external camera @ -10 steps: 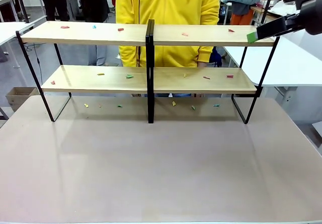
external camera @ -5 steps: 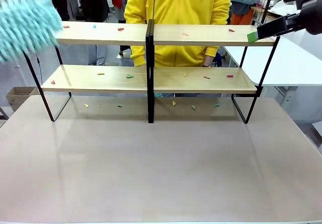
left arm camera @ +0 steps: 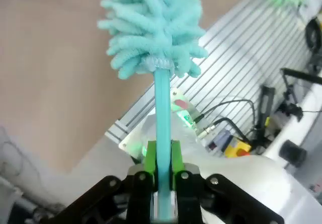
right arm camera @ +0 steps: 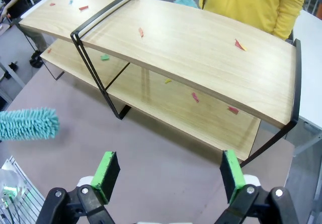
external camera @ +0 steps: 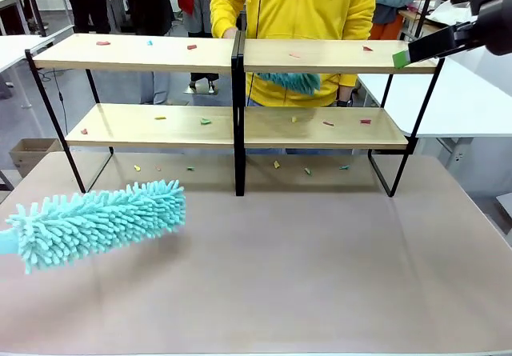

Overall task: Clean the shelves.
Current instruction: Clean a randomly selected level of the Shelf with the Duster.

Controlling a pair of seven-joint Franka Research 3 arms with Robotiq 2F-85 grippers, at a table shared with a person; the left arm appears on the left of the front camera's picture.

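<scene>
Shelves [external camera: 320, 54] stand across the far half of the table [external camera: 320, 276], with small paper scraps [external camera: 366, 121] scattered on both boards and on the table beneath. The left gripper [left arm camera: 162, 156] is clamped narrow on the thin handle of a teal duster [external camera: 96, 220], whose fluffy head hangs low over the table's near left part. The right gripper [right arm camera: 169, 176] is spread wide, holding nothing, up by the right end of the top board. Behind the shelves a person [external camera: 296, 4] in a yellow hoodie holds a second duster [external camera: 290, 82] between the two boards.
</scene>
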